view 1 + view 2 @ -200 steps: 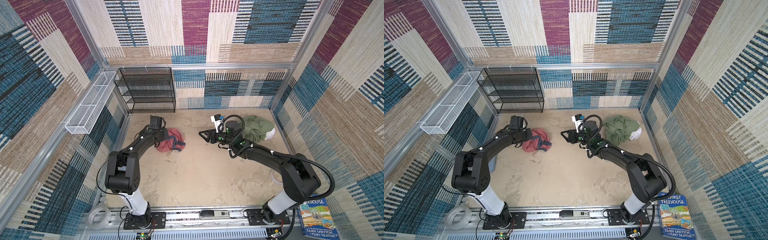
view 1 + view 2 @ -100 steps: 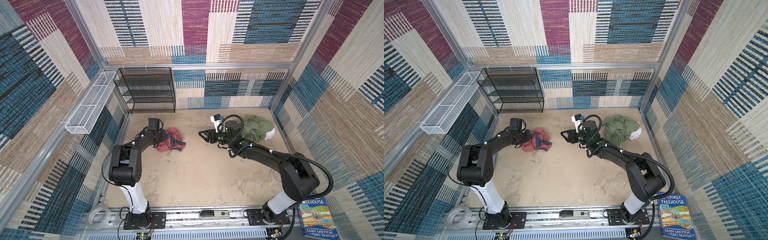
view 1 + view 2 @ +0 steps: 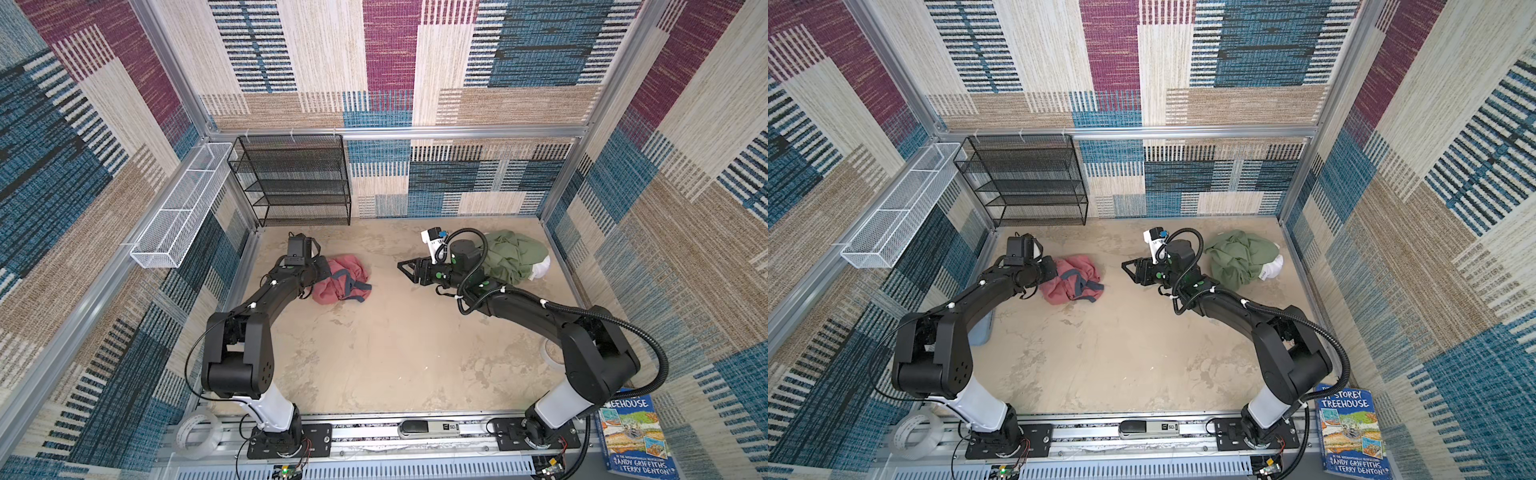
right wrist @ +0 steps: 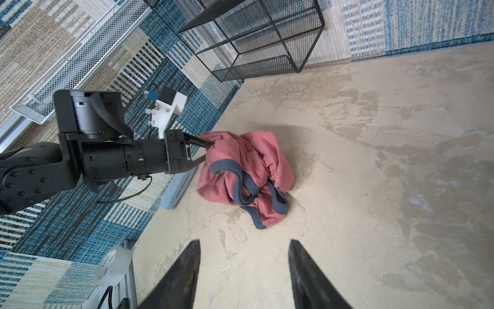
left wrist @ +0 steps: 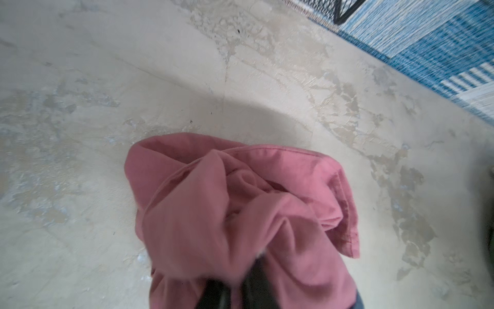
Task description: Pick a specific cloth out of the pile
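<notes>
**Salmon-red soft garment with grey-blue trim [image 3: 343, 282]: spotted**

It's seen on the beige worktop [image 3: 395, 353], well apart from the olive-green and white heap [image 3: 513, 257]. The left gripper [image 4: 207, 152] is buried in its edge, so the hold can't be told. The right gripper [image 4: 244, 242] is seen open, empty.

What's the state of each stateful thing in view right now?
cloth, crumpled on the table, apart from the pile.
pile, olive-green heaped over white, no tool on it.
left tool, jaws slightly parted, tips at the cloth's edge.
right tool, open, empty, over bare table.
black rack, upright, shelves empty.
white basket, empty.
book, closed, lying flat.
</notes>
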Action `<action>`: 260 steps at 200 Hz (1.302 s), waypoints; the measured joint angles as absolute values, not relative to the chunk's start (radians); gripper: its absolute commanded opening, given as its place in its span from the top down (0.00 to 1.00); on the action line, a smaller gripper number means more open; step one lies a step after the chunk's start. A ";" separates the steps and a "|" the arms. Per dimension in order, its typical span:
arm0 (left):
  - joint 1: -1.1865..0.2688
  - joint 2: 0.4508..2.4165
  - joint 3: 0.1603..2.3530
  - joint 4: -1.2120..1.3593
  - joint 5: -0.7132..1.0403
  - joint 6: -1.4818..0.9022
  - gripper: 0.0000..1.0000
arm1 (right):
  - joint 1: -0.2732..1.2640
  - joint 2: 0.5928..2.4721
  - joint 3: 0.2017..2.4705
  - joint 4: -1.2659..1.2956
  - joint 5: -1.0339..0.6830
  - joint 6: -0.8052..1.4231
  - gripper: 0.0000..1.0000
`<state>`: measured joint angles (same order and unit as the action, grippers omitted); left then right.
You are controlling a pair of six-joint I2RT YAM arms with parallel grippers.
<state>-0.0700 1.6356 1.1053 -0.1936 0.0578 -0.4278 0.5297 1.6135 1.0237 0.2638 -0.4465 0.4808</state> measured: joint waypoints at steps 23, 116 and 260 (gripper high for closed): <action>-0.070 1.583 1.090 -0.197 0.057 -0.431 0.63 | 0.530 1.610 1.024 0.264 -0.448 0.480 0.44; -0.070 1.330 1.012 -0.229 0.002 -0.410 0.48 | 0.515 1.490 1.018 0.174 -0.344 0.371 0.16; -0.067 1.169 0.621 -0.028 -0.255 -0.220 0.30 | 0.190 1.176 0.425 0.467 0.197 0.054 0.00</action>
<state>-0.0669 1.1687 0.6209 -0.0277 -0.2546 -0.2203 0.1898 1.1755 0.4252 0.4675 0.1974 0.0536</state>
